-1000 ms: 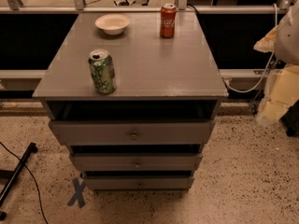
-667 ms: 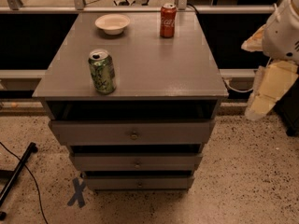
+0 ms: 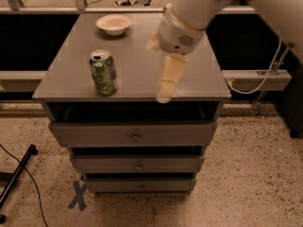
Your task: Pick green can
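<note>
Centrally, a grey bench [image 3: 71, 77] with three drawers is filling most of the frame, seen from above and in front. A can [image 3: 103, 73] is standing upright on the left part of the bench top, near the front edge. Its label is showing mottled green and white, and its silver top with a pull tab is facing up. Nothing is touching the can.

A white arm [image 3: 203, 4] is coming in from the upper right corner of the frame and hanging over the middle of the bench top. At its end the cream-coloured hand [image 3: 169, 74] is pointing downward, toward the front edge of the bench. The hand is sitting right of the can and apart from it, with bare bench top lying between them. The hand is looking smeared, but it is spread open. It is holding nothing.

A pale bowl [image 3: 113, 24] is resting at the back of the bench top, up the frame from the can and well apart from it.

The top drawer [image 3: 135, 135] is standing slightly pulled out, and the lower two drawers are sitting below it. A speckled floor [image 3: 246, 183] is spreading around the bench, a blue cross [image 3: 78, 195] is marking it at lower left, and a black cable [image 3: 28, 183] is trailing beside that.
</note>
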Robot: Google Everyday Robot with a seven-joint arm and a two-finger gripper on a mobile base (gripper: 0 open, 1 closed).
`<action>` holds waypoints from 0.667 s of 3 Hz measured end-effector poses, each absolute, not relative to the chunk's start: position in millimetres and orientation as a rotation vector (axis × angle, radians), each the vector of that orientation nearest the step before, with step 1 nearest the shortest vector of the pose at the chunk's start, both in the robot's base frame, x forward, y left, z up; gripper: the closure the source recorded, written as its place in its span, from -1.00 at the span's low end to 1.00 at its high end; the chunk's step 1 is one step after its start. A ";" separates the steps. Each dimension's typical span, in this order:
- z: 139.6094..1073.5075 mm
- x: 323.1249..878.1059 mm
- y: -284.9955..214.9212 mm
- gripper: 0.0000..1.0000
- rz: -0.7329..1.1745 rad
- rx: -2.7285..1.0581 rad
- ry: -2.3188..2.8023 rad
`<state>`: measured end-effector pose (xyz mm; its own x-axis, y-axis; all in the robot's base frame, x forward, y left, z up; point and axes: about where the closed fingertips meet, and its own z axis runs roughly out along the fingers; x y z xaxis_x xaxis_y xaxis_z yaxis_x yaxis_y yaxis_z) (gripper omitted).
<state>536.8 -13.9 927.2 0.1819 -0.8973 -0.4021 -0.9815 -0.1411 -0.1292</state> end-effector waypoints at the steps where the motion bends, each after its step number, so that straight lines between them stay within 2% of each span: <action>1: 914.7 564.0 67.4 -1.00 0.395 -2.164 1.604; 2: 913.3 563.2 69.1 -1.00 0.398 -2.168 1.605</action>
